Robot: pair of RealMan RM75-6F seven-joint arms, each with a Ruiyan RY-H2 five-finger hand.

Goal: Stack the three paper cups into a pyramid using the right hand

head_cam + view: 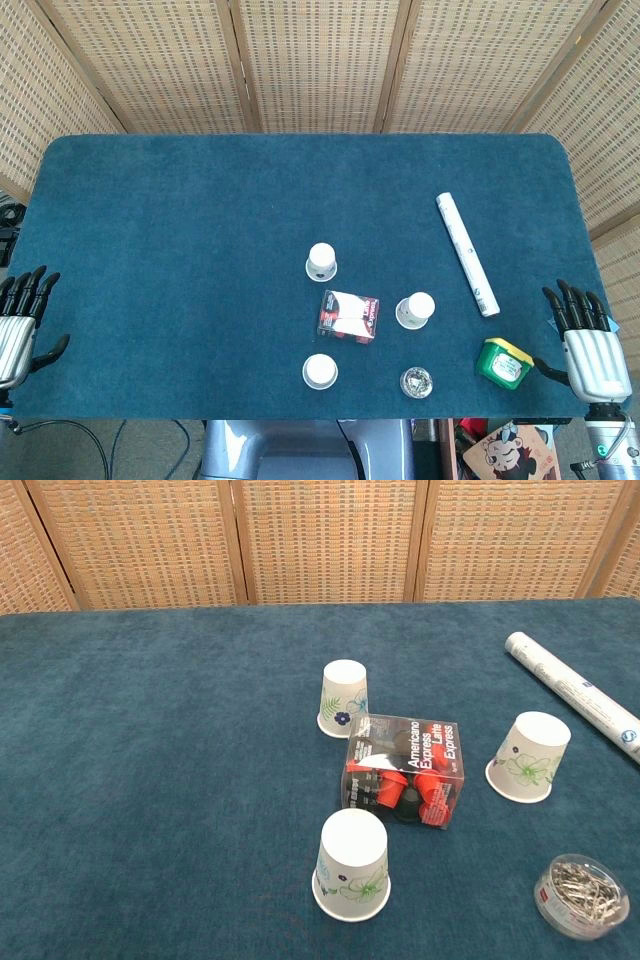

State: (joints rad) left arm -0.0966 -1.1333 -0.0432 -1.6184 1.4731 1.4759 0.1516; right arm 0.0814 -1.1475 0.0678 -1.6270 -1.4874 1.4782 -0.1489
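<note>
The table (180, 220) held three inverted paper cups, all apart, so nothing looked stacked yet: far cup (343, 698), right cup (529, 756), near cup (352, 864). A coffee-capsule box (405, 771) sat between them, likely in the way. A white roll (467, 254), green box (502, 360) and clip tub (581, 895) lay nearby. The right hand (588, 340) and left hand (20, 315) rested empty at the edges, fingers spread
</note>
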